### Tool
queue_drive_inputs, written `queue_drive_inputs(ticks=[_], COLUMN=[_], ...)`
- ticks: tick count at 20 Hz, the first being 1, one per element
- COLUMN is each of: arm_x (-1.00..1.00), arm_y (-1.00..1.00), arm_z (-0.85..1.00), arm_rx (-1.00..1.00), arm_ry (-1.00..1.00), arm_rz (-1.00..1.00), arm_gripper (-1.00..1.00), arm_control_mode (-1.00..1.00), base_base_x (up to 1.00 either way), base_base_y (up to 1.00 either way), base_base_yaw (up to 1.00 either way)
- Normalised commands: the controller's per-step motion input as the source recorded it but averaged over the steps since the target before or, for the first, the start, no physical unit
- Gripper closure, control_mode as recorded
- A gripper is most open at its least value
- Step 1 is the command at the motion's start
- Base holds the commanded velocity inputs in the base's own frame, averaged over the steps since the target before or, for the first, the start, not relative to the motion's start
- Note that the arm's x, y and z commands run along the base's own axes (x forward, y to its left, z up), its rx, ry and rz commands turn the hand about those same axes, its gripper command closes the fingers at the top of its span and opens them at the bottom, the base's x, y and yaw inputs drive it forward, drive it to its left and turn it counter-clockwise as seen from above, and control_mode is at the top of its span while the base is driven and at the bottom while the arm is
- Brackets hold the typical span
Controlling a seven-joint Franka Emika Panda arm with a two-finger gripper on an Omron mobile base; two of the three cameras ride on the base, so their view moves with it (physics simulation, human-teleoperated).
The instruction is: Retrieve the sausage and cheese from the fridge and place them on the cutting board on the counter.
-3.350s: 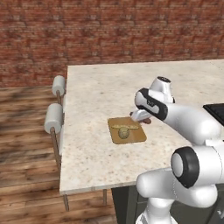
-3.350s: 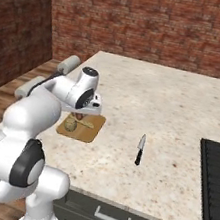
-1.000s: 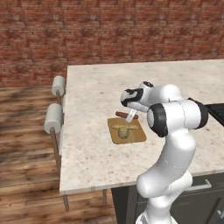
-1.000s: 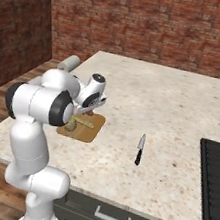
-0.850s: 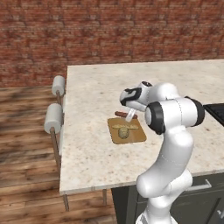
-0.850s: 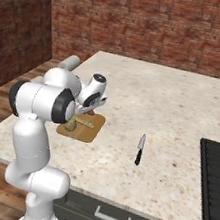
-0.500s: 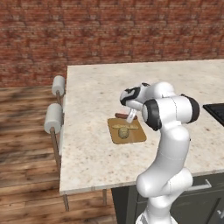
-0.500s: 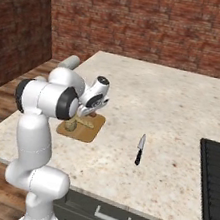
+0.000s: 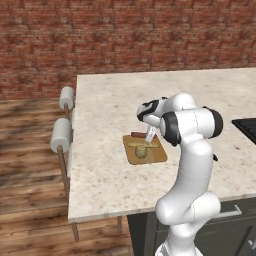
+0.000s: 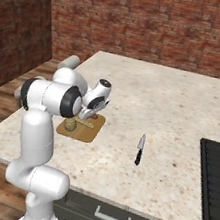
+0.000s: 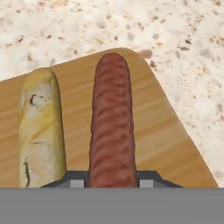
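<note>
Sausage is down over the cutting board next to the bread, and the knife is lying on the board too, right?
Not the knife: the right base view shows it on the counter, apart from the cutting board. The sausage sits between the pincer tips over the board, beside the bread.

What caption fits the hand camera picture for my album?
Reddish-brown cylinder sausage between the gripper fingertips, above the golden wooden cutting board, beside a yellowish bread loaf.
</note>
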Motion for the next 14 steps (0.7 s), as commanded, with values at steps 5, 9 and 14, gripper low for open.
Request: queue_drive_inputs(ticks=[5, 9, 14], arm_x=[0.29, 0.17, 0.03], arm_y=[0.0, 0.0, 0.0], arm_z=[-0.04, -0.15, -0.28], arm_rx=[0.0, 0.0, 0.0], arm_ry=[0.04, 0.1, 0.11], arm_rz=[0.03, 0.01, 0.01], arm_gripper=[1.0, 1.0, 1.0], arm_control_mode=[-1.0, -1.0, -1.0], base_base_x=[0.0, 0.0, 0.0], base_base_y=[0.0, 0.0, 0.0], base_base_yaw=[0.0, 0.0, 0.0])
